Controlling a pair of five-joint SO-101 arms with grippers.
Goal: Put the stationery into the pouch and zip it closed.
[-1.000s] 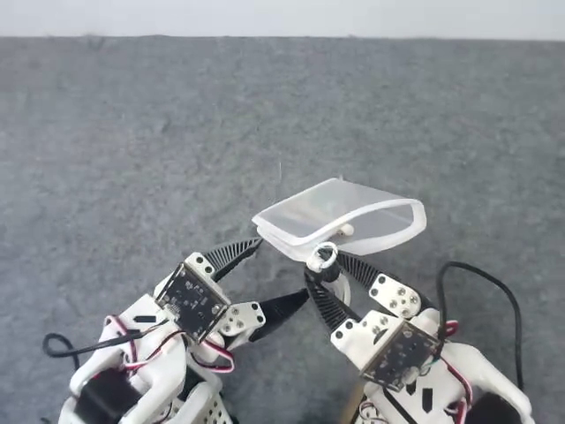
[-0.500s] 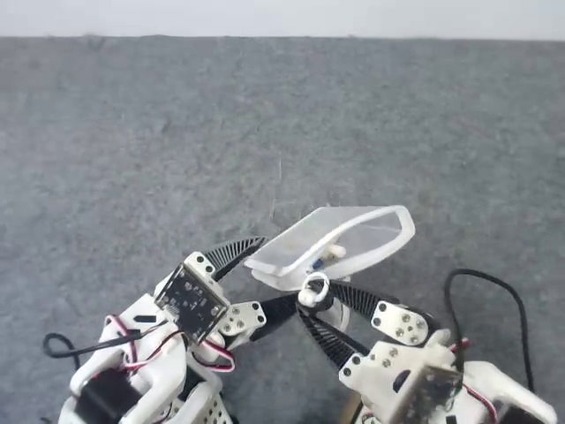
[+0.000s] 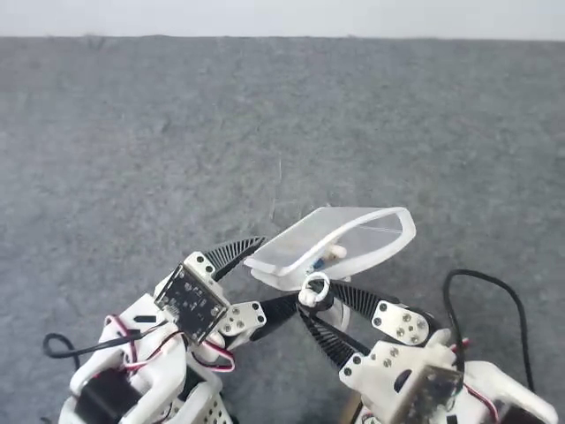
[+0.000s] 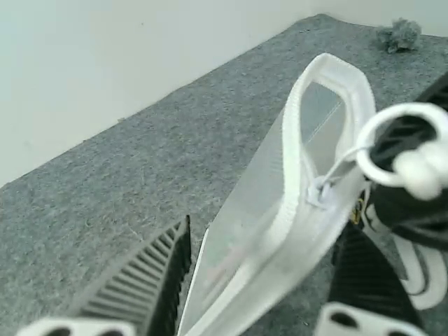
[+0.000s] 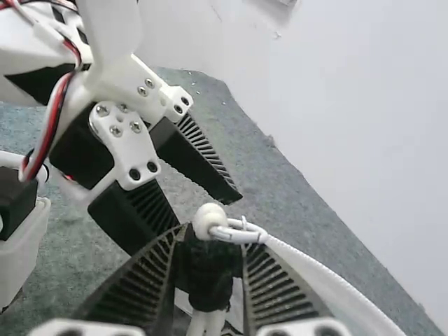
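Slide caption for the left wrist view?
Left wrist view: clear pouch between the left gripper's open fingers, zipper pull pinched by the right gripper.

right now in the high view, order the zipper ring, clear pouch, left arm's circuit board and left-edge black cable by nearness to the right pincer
1. Zipper ring, at the right pincer's tips.
2. Clear pouch, just beyond the ring.
3. Circuit board, off to its left.
4. Left-edge black cable, farthest left.

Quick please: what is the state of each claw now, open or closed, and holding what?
Left claw: open, pouch end between its jaws.
Right claw: closed on the zip pull.
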